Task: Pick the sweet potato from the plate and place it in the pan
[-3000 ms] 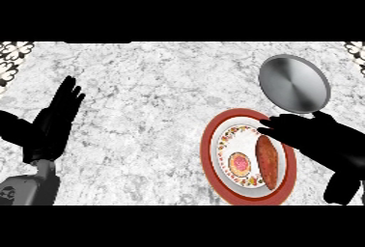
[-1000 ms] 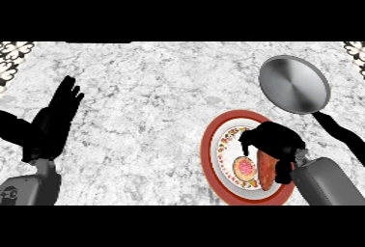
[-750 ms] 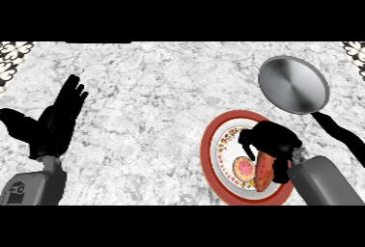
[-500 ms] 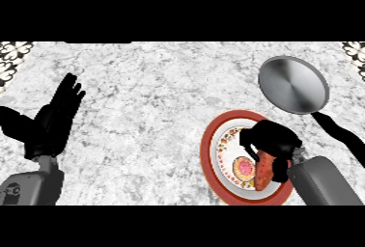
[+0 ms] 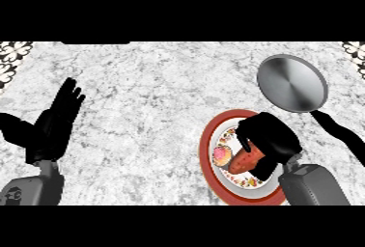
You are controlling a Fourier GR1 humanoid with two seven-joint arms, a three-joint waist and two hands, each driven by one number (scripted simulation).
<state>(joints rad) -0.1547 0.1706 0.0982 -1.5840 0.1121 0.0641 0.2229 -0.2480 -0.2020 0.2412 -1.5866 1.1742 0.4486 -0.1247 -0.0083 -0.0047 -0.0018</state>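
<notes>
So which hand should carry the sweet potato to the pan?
The right hand: it is curled round the sweet potato on the plate, next to the pan. The left hand rests open, far across the counter.

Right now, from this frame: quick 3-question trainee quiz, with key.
1. True or false: the sweet potato lies in the pan.
2. The right hand is over: A) pan B) plate C) neither.
3. Fill in: the left hand, fingers up, is ___ (open/shut).
Key: 1 false; 2 B; 3 open.
</notes>
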